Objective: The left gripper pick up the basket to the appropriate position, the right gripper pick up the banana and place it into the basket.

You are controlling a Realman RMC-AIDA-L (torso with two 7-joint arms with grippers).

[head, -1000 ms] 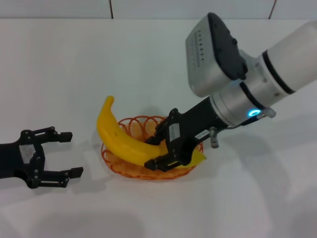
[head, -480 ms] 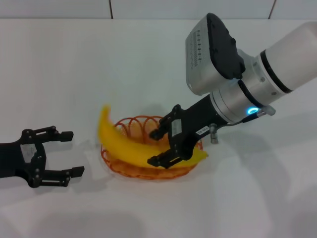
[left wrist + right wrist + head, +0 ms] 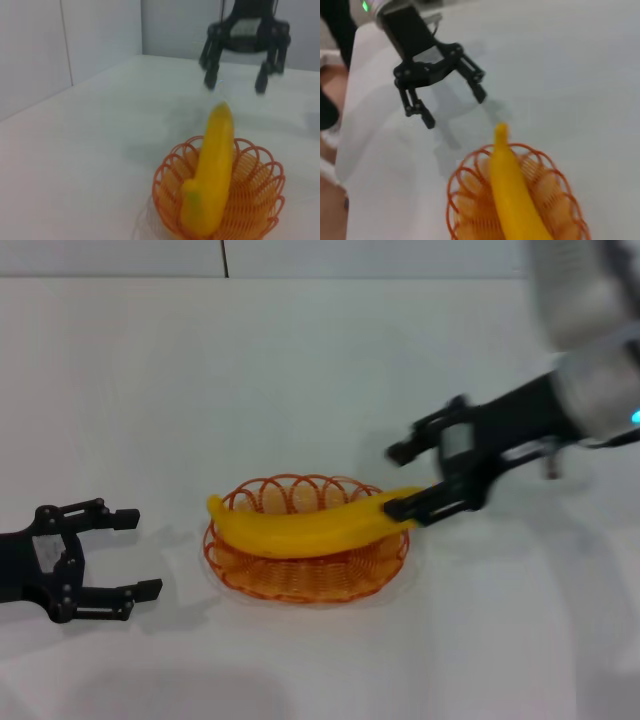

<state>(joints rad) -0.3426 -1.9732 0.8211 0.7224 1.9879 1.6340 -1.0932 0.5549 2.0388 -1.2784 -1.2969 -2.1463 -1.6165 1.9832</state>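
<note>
Smooth curved banana (image 3: 305, 526): bright yellow. Looped-coil wire basket (image 3: 300, 575): orange. Two open-frame metal grippers, left (image 3: 125, 554) and right (image 3: 396, 480): black. Flat tabletop (image 3: 250, 380): plain white.

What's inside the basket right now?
Only the banana, lying across the basket with both ends reaching its rim. The wire floor directly beneath the banana is covered. The right tool is open just off the banana's end; the left tool sits open, apart.

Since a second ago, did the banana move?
Yes. The banana tipped down flat across the basket; its raised left tip dropped to the rim. The open right gripper let go.
</note>
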